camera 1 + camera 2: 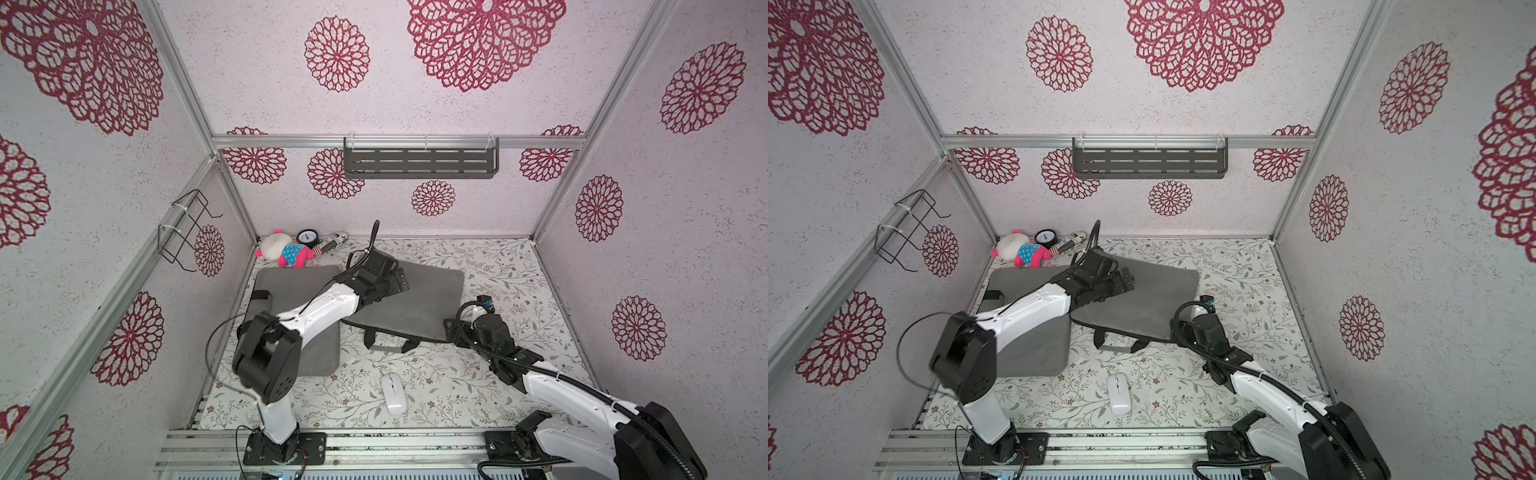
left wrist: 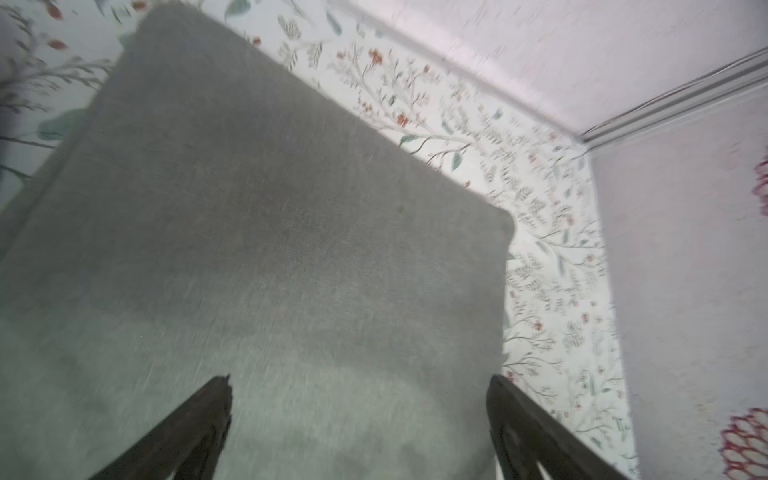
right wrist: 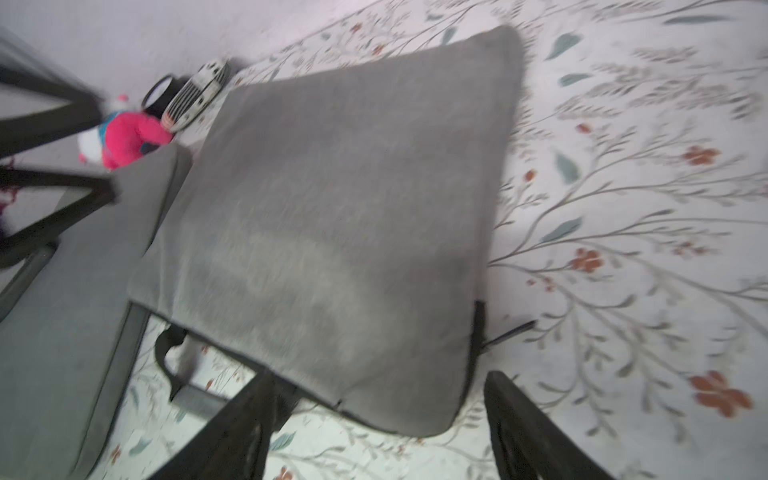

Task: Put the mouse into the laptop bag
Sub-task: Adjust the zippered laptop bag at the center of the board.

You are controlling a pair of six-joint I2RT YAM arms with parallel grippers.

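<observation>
Both the left gripper (image 1: 400, 281) and the right gripper (image 1: 451, 332) hang spread and empty at the grey laptop bag (image 1: 428, 303), while the white mouse (image 1: 393, 394) lies untouched on the table (image 1: 528, 374), well apart: pickup and stowing remain

laptop bag (image 1: 432, 299) — left part hidden under left arm (image 1: 328, 307) | both wrist views motion-blurred | round dial (image 1: 308, 237) face — too small to read

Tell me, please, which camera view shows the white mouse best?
Either top view: the mouse lies whole and unobstructed on the floral mat in both top views. Neither wrist view shows it; both face the grey laptop bag.
</observation>
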